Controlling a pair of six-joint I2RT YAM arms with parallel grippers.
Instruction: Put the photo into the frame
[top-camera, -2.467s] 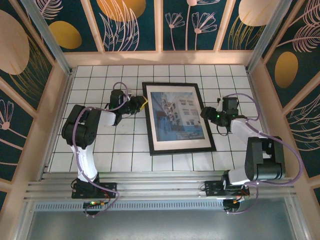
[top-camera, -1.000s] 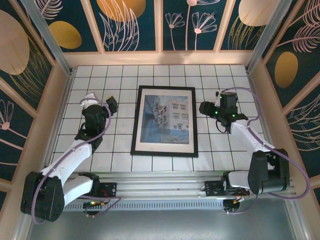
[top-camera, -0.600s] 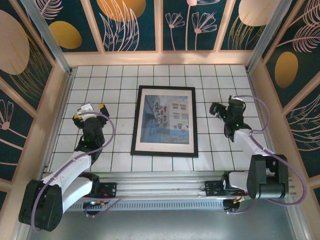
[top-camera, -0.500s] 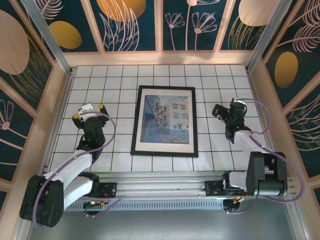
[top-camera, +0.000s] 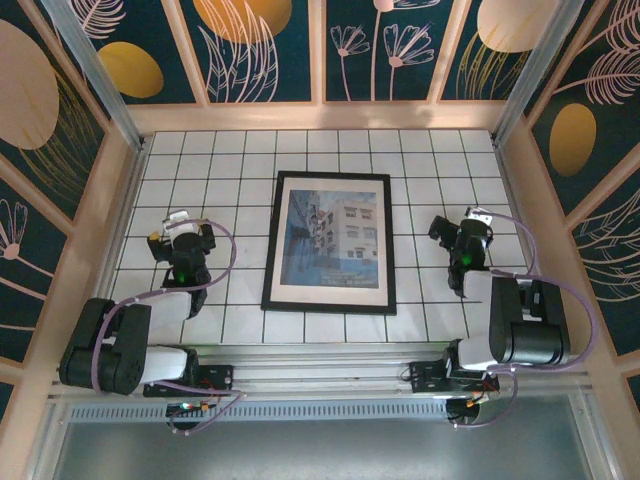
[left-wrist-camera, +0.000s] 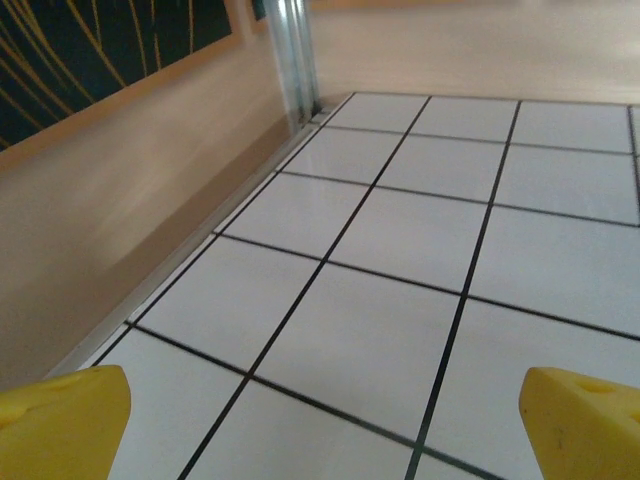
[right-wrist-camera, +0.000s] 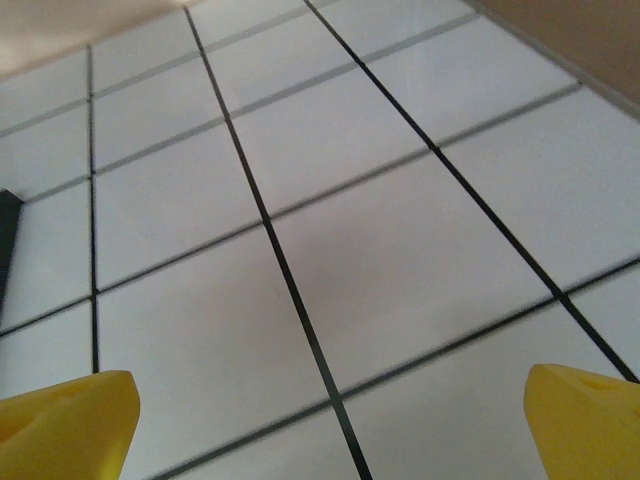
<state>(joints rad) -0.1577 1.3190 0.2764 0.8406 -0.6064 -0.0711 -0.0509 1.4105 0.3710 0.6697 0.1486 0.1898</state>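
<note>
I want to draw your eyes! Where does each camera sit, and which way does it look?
Top: high behind the robot, looking down on the frame; left pincer and right pincer show.
Left wrist: on that arm, looking low over tiles toward the side wall; yellow fingertips show.
Right wrist: likewise, low over tiles; yellow fingertips show.
Shared: the white tiles.

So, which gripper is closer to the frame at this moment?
Right. The right gripper hangs open a short way off the right edge of the frame; the left gripper is open too, farther out from the left edge.
</note>
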